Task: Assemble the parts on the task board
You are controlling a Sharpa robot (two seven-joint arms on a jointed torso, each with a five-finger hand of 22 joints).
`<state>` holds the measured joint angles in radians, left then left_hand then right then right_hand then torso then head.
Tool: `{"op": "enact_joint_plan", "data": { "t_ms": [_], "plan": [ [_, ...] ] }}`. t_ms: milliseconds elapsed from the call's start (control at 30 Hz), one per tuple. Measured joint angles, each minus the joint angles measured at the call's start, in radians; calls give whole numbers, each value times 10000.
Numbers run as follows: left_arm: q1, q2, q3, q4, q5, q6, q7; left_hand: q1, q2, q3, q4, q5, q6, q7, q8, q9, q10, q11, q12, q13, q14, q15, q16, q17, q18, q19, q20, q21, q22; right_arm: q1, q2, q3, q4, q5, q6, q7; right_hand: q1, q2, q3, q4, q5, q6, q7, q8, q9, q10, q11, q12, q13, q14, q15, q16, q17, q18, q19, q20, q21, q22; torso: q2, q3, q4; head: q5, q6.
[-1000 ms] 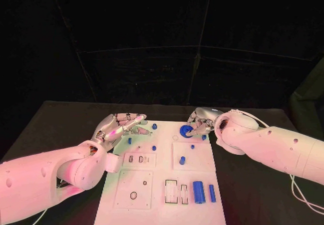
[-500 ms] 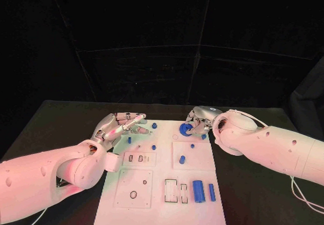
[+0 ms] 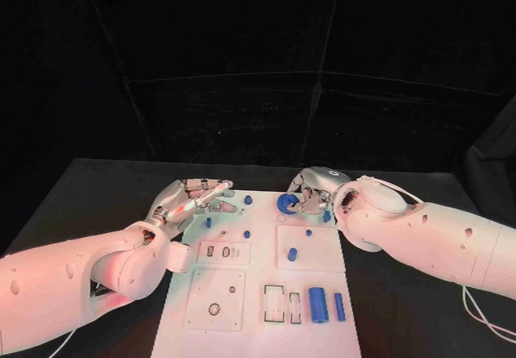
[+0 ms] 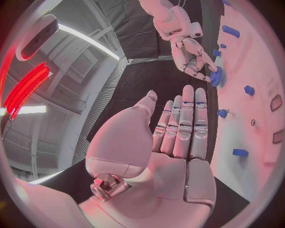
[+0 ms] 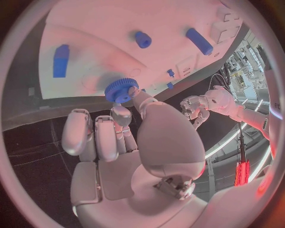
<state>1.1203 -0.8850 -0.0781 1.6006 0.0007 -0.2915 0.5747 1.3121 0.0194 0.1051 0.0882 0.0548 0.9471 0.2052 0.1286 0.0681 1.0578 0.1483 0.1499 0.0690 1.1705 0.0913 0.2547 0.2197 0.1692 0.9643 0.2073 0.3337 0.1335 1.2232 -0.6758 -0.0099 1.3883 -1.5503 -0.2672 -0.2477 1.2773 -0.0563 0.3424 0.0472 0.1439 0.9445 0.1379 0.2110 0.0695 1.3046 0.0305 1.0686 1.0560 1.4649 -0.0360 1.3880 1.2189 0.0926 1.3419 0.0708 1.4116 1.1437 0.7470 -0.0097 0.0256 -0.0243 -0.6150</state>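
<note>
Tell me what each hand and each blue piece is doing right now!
Right hand: pinches the blue gear at the board's far end.
Left hand: open, fingers straight, holding nothing.
Blue gear: held roughly flat, just above the task board.
Big blue cylinder: lying flat on the board.
Thin blue rod: lying flat beside it.

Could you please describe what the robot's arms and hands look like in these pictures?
Both arms have smooth white rounded shells with small dark holes. The left hand and right hand are silver metal with segmented fingers. A thin white cable loops beside the right arm.
</note>
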Motion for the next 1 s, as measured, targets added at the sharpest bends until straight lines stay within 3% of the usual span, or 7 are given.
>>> {"op": "enact_joint_plan", "data": {
  "t_ms": [300,733,1000],
  "plan": [
    [47,-147,2,-147,131,66,2,0,0,0,0,0,0,0,0,-9,0,0,0,0,0,0,-41,8,0,0,0,0,-9,0,808,4,39,-407,-305,76,-158,-156,199,43,78,149,47,-176,-34,35,35,0,39,1,2,44,48,0,71,1,41,85,6,-12,29,66,23],
    [150,-203,4,-350,519,225,13,0,0,29,-29,0,0,0,0,-8,0,0,-67,-9,0,0,-41,16,0,0,0,-45,-14,-14,2130,-119,-795,-928,-352,102,-171,-173,314,12,224,177,44,-279,-58,34,36,0,37,0,2,44,46,1,70,1,41,129,12,-13,19,105,2],
    [172,-192,4,-351,602,266,14,0,0,29,-29,0,0,0,0,-7,0,0,-67,-8,0,0,-40,15,0,0,0,-45,-13,-26,2493,-170,-1223,-1134,-183,65,-289,-292,352,-27,224,288,31,-385,-55,32,39,-128,-23,1,2,43,34,2,70,1,41,128,12,0,9,162,-17]
  ]
}}
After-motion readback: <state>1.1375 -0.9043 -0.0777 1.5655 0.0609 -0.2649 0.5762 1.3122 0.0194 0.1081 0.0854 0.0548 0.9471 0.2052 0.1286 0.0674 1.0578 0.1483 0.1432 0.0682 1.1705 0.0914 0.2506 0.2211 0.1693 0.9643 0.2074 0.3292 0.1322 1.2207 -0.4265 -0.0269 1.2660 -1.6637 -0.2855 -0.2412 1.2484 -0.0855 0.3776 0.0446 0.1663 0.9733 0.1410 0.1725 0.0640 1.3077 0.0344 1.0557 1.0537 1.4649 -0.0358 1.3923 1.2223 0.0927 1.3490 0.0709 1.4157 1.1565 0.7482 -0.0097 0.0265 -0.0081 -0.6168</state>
